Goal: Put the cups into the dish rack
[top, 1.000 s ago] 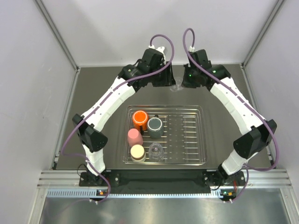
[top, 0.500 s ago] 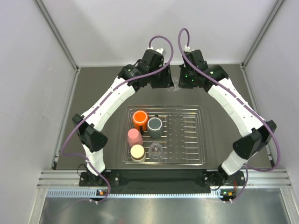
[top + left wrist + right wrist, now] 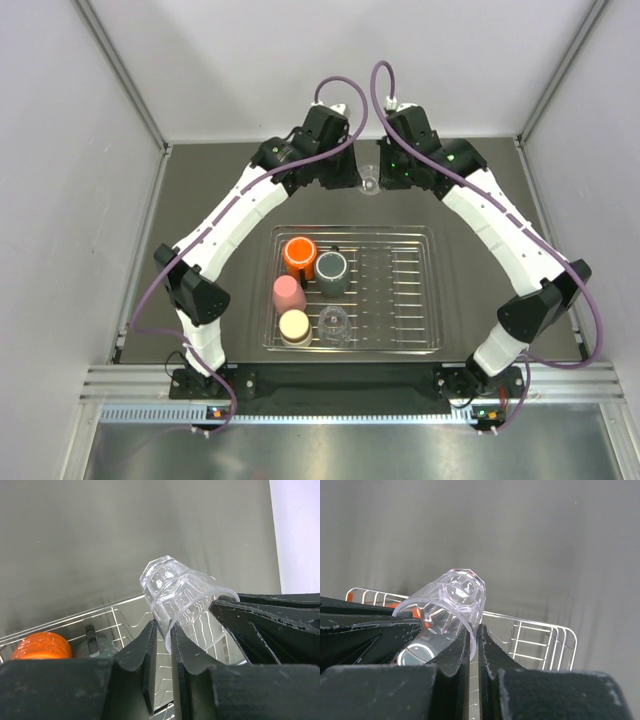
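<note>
Five cups [image 3: 288,292] already sit in the dish rack [image 3: 435,300], while my left claw [image 3: 162,627] and right claw [image 3: 474,632] both pinch a sixth, clear cup [image 3: 369,183] above the bench [image 3: 460,330] beyond it.

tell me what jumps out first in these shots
Both arms meet over the far side of the table, the left gripper and right gripper each pinching the wall of one clear cup. Nearer the bases, the dish rack holds five cups in its left half: orange, dark grey, pink, cream and another clear one.
</note>
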Motion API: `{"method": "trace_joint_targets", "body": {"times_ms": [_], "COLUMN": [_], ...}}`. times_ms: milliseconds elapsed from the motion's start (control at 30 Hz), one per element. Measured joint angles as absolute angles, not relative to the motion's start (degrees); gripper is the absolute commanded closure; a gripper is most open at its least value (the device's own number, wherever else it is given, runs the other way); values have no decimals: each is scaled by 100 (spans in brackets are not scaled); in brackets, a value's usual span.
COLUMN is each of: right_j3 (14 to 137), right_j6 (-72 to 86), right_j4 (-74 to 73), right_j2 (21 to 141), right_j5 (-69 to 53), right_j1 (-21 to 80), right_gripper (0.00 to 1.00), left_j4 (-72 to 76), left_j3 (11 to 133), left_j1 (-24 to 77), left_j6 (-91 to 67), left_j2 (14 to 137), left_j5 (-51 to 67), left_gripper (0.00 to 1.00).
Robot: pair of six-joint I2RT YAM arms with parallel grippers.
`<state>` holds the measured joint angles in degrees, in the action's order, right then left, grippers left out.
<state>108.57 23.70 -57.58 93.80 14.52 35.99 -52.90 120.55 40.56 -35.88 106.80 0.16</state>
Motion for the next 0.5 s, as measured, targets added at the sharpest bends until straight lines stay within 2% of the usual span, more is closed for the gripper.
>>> {"method": "trace_joint_targets", "body": {"times_ms": [100, 133, 167, 200, 333, 500], "right_j3": [10881, 10886, 10888, 10895, 10956, 11118], "right_j6": [2294, 2270, 2259, 2193, 2073, 1898], "right_j4": [-5778, -5778, -5776, -5771, -5778, -5822], "right_j2": [9380, 9380, 9380, 9367, 9288, 9098], "right_j5": [1474, 1468, 1441, 1313, 1133, 1085], "right_j1": [3616, 3618, 3621, 3623, 3680, 3701], "right_gripper": [92, 80, 74, 61, 39, 29], "left_j4": [-5293, -5293, -5297, -5297, -5229, -4720], "left_j3": [12057, 12057, 12055, 12049, 11946, 11205], "left_j1": [4047, 4042, 4036, 4023, 3933, 3752], "left_j6": [-3594, -3592, -3588, -3566, -3524, -3483], "left_j2": [10680, 10680, 10680, 10678, 10678, 10510], "left_j5": [21, 21, 25, 27, 154, 607], "left_gripper": [100, 100, 100, 100, 100, 100]}}
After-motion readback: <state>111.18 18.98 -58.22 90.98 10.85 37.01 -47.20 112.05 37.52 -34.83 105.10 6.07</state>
